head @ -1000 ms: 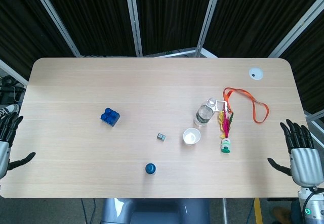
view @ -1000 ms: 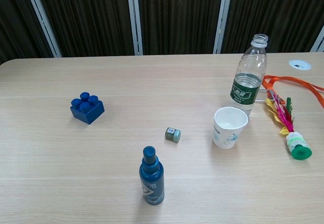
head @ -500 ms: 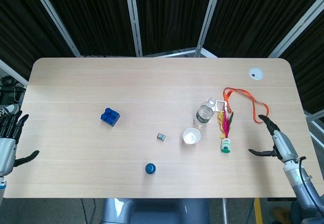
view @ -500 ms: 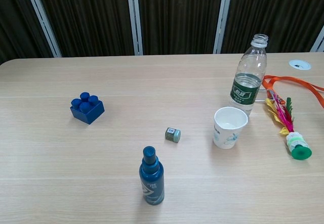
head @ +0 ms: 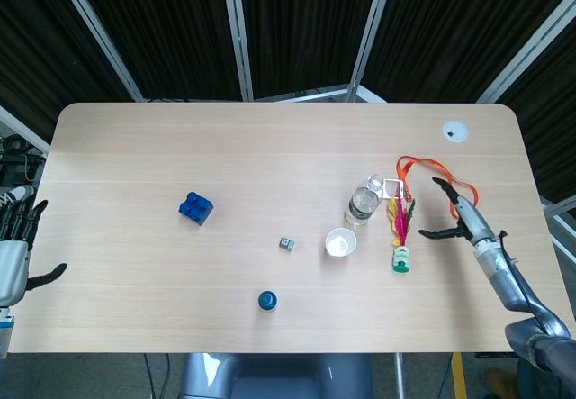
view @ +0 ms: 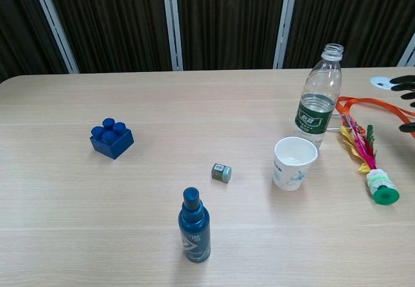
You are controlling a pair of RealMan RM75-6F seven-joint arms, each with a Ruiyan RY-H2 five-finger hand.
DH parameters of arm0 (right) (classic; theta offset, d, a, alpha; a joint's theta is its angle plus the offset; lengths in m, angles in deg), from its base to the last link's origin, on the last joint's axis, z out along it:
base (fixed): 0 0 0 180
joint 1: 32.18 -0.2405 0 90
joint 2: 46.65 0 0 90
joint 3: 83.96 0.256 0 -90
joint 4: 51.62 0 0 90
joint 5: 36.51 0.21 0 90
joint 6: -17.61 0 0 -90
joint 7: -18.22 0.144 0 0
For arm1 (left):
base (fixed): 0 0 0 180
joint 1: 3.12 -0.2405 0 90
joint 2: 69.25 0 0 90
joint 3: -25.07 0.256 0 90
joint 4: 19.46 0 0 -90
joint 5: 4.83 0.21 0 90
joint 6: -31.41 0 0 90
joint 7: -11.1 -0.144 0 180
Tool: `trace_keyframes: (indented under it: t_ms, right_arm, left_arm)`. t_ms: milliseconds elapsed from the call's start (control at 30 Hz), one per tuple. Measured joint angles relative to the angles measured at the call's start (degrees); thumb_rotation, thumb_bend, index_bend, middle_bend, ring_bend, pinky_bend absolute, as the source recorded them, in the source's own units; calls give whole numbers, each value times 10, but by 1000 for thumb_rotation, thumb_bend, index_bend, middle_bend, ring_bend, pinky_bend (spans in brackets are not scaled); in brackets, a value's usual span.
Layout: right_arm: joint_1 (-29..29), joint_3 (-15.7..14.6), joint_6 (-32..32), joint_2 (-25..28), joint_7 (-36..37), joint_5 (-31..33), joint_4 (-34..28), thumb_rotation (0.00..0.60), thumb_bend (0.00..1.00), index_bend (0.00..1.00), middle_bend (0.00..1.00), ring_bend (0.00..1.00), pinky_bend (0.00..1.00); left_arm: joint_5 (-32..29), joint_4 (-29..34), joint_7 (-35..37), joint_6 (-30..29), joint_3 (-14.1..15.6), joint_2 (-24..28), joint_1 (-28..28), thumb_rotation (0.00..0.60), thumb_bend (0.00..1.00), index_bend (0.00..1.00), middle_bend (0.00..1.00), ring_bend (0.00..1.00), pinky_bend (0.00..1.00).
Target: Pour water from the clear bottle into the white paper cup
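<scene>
The clear bottle (head: 364, 201) (view: 319, 97) stands upright with no cap and some water in it, right of the table's centre. The white paper cup (head: 340, 242) (view: 294, 162) sits upright just in front of it. My right hand (head: 457, 219) (view: 406, 99) hovers over the table to the right of the bottle, fingers spread and holding nothing; the chest view shows only its fingertips at the right edge. My left hand (head: 13, 246) hovers over the table's left edge, fingers apart and empty.
A feathered shuttlecock (head: 400, 235) (view: 371, 164) and an orange lanyard (head: 438, 183) (view: 376, 107) lie between the bottle and my right hand. A blue block (head: 195, 207), a small grey cube (head: 287, 244) and a blue spray bottle (head: 267, 301) (view: 194, 227) sit further left.
My right hand has moved from the table's right front edge inward and leftward, toward the bottle, and now enters the chest view. The left hand barely shifted.
</scene>
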Motion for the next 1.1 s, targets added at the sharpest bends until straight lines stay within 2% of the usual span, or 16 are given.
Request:
trace_keyframes:
  t_ms: [267,433,833,1100]
  right_arm:
    - [-57,-5,30,-49,12,-7,39,600,0,0,0,0,0]
    - [-81,-3,40,-61,11,-3,36,600,0,0,0,0,0]
    - [-108,5,50,-76,6,17,13,600,0,0,0,0,0]
    - [-121,26,64,-104,-12,50,21,600,0,0,0,0,0]
  left_arm:
    - [-10,-8,0,17,-1,-2,7,600,0,0,0,0,0]
    - [-13,-10,1,18,-1,-2,8,600,0,0,0,0,0]
    - [-21,-11,-1,25,-2,-2,11,600,0,0,0,0,0]
    - [-33,-16,-5,36,-3,-5,14,600,0,0,0,0,0]
